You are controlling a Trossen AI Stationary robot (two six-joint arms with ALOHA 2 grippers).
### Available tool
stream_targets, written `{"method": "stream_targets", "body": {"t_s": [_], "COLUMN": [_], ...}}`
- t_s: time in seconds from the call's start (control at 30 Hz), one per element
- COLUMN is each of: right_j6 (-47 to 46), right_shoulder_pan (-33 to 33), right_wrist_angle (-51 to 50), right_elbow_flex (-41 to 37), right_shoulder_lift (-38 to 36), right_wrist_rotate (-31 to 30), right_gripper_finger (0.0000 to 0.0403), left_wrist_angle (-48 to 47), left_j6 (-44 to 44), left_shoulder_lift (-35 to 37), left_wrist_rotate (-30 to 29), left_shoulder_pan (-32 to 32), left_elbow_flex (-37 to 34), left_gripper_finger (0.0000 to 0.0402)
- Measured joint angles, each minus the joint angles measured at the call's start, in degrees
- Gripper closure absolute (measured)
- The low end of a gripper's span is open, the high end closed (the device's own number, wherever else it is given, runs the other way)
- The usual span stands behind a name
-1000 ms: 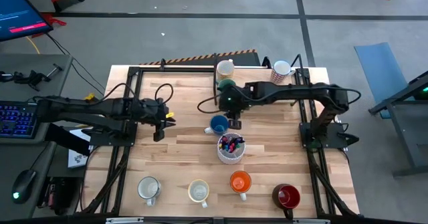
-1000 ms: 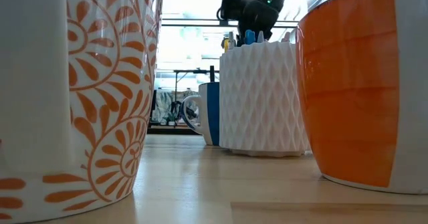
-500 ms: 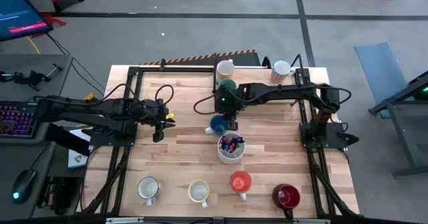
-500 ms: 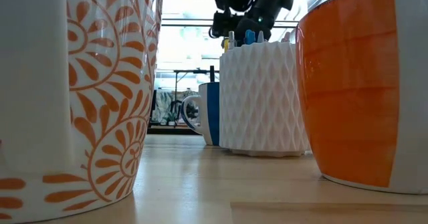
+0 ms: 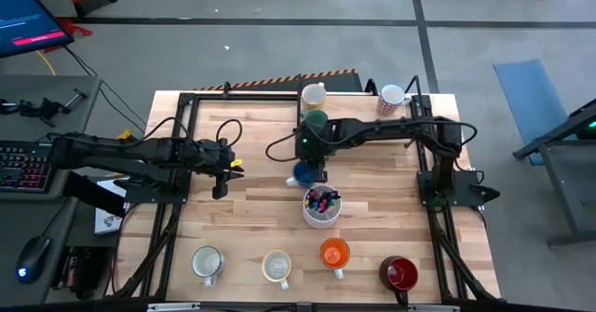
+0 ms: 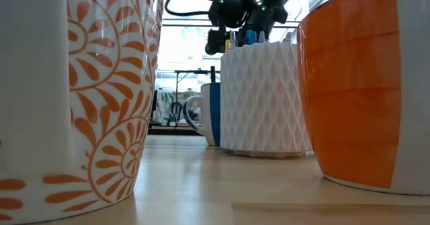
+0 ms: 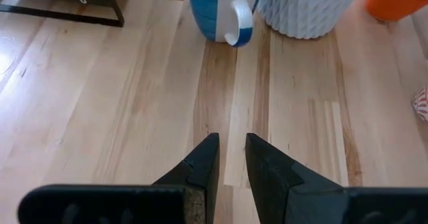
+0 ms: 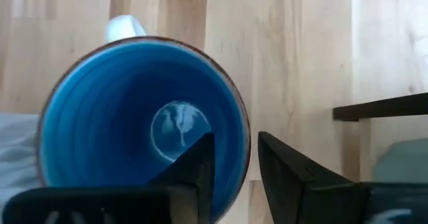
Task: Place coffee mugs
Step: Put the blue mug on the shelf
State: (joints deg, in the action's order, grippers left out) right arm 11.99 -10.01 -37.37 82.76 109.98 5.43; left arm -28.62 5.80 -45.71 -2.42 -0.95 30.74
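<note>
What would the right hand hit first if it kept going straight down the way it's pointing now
Most likely the blue mug: the right hand hangs directly above it, open fingers straddling the rim, one inside, one outside. Depth is unclear.

a wooden table (image 5: 261,200) bears eight mugs (image 5: 334,253); a pen cup (image 5: 321,207).

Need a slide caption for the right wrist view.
Right tool straddling the rim of the blue mug, one finger inside, one outside, above the wooden table.
</note>
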Motion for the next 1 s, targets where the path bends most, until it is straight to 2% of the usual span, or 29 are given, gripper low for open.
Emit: {"method": "stream_targets", "body": {"t_s": [0.1,0.33,0.7,0.8,0.93,1.0], "right_j6": [0.5,-0.7,-2.0,-3.0,-2.9,-3.0], "right_shoulder_pan": [0.5,0.3,1.2,1.2,1.2,1.2], "right_wrist_angle": [1.6,2.1,1.9,1.8,1.8,1.7], "right_elbow_flex": [-0.1,-0.4,-0.4,-0.4,-0.3,-0.3], "right_shoulder_lift": [0.5,1.1,1.1,1.1,1.0,1.0], "right_wrist_rotate": [-3.1,2.5,2.1,2.0,1.9,1.7], "right_gripper_finger": [0.0311,0.0311,0.0315,0.0335,0.0388,0.0395], "left_wrist_angle": [0.0,0.0,-0.1,-0.1,-0.1,-0.2], "left_j6": [0.1,1.1,1.5,1.6,1.6,1.6], "left_shoulder_lift": [0.0,0.0,0.0,0.0,0.0,0.0], "left_wrist_rotate": [0.0,0.0,0.0,0.0,0.0,0.0], "left_shoulder_pan": [0.0,0.0,0.0,0.0,0.0,0.0], "left_elbow_flex": [0.0,0.0,0.0,0.0,0.0,0.0], "left_gripper_finger": [0.0337,0.0337,0.0337,0.0337,0.0337,0.0337]}}
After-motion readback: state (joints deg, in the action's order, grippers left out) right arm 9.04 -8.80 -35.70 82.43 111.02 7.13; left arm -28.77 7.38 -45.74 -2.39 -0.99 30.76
